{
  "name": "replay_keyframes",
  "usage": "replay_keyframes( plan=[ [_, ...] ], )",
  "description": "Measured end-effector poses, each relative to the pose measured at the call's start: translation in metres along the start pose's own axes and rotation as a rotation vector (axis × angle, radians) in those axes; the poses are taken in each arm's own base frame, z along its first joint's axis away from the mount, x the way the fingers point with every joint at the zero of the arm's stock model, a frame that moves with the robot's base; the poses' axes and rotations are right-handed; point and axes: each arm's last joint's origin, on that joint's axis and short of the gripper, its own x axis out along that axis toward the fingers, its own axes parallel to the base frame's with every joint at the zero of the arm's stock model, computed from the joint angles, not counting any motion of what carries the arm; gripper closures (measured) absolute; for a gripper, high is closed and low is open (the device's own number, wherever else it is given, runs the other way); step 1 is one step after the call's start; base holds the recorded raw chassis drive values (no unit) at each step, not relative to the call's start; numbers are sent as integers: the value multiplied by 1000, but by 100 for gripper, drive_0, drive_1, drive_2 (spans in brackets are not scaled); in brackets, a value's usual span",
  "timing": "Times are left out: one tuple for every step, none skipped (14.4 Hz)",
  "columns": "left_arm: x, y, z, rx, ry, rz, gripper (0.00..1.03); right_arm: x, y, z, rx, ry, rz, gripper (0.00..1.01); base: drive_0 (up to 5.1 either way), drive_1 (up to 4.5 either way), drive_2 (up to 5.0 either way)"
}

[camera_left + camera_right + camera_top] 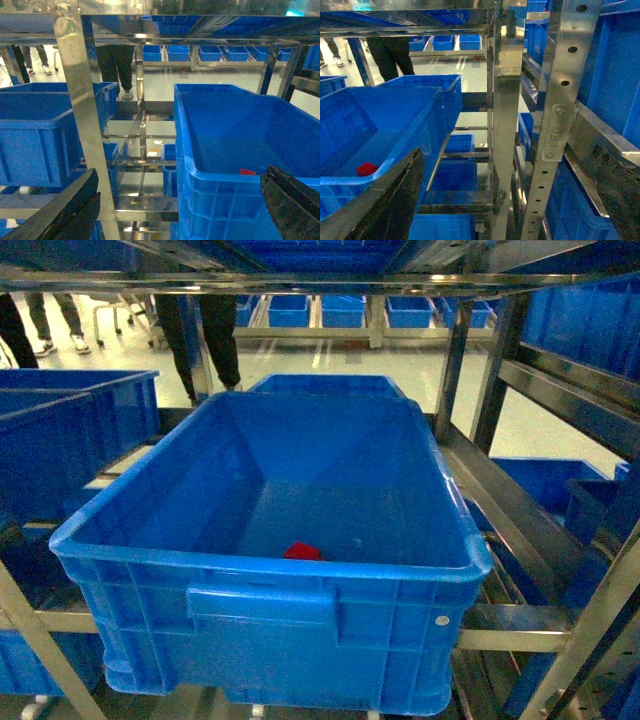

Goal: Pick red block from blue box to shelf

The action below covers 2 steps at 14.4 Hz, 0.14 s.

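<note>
Red block [302, 551] sits low in the blue box [270, 570] near its front wall, both grippers spread apart and empty outside the crate, so reaching in risks clipping the tall rim or shelf [470, 360] upright.

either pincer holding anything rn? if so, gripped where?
Nothing held. The red block lies loose on the floor of the blue box; the left pincer and right pincer are open and empty.
</note>
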Motion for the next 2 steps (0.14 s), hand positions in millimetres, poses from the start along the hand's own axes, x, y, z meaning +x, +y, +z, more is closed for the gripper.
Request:
replay_keyframes(
  plan=[
    [0, 0, 0, 0, 0, 0, 5, 0, 0, 0, 0, 0, 0, 3, 0, 0, 0],
    [0, 0, 0, 0, 0, 0, 5, 0, 0, 0, 0, 0, 0, 3, 0, 0, 0]
  ],
)
